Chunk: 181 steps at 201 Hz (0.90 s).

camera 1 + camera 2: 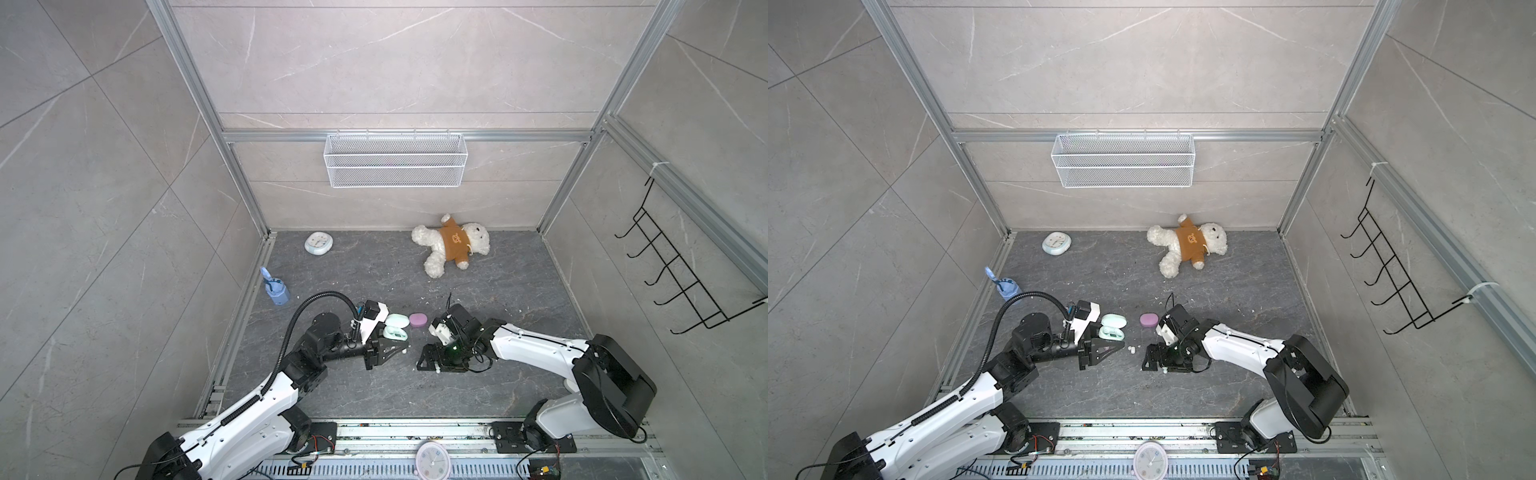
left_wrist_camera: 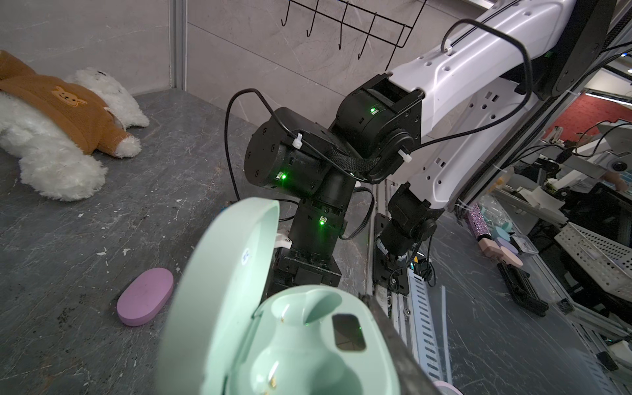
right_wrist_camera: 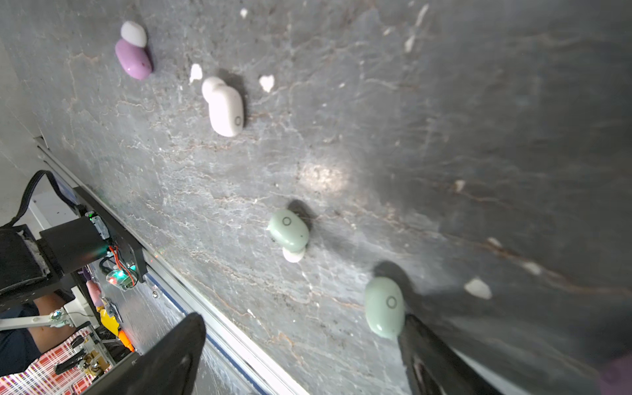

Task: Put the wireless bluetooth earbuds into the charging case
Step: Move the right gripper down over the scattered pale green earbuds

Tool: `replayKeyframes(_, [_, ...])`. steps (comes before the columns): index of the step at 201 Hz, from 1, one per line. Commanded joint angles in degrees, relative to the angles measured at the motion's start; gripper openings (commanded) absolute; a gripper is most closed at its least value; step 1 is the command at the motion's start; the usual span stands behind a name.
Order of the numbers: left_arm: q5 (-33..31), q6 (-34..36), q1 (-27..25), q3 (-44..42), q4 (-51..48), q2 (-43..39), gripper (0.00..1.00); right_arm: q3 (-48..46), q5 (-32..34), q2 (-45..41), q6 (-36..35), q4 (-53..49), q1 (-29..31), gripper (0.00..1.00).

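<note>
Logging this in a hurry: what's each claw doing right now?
Left claw: closed on the open mint charging case.
Right claw: open, empty, next to a mint earbud.

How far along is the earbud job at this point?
Done: the mint case stands open, both wells empty, with the shut left claw against it. In hand: the open right claw straddles one mint earbud, gripping nothing. Left: all four, including the second mint earbud, white earbud and purple earbud, lie on the table.
</note>
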Motion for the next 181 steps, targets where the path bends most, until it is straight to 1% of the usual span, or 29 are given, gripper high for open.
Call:
replayKeyframes(1, [0.25,0.94,0.19,1.84,1.18,-1.18,0.16,1.92,-0.44,-0.42,0.98,-0.63,0.93,0.91])
replayKeyframes(50, [0.09,0.83,0.16,1.76,0.78,-1.79,0.16,3.45,0.29,0.55,1.47,-0.98,1.94,0.90])
replayKeyframes(78, [-0.64,-0.39,0.20,1.42,0.24,-2.89,0.16,4.53,3.77,-1.05,3.48,-4.36,2.11,0.80])
replayKeyframes(103, [-1.31,-2.17,0.19,0.12,0.22,-4.71,0.16,6.69,10.51,-1.89,5.85,-9.64,3.24,0.64])
replayKeyframes(119, [-1.74,-2.83,0.09,-0.42,-0.14,-5.94,0.16,9.27,15.26,-0.76,6.18,-13.82,4.68,0.57])
replayKeyframes(156, [-2.18,-3.30,0.15,-0.44,-1.74,-8.02,0.17,13.96,21.53,4.15,4.36,-18.73,7.77,0.52])
replayKeyframes(181, [-2.28,-3.57,0.12,-0.55,-2.27,-9.12,0.17,15.62,24.17,6.72,3.43,-20.76,8.63,0.47])
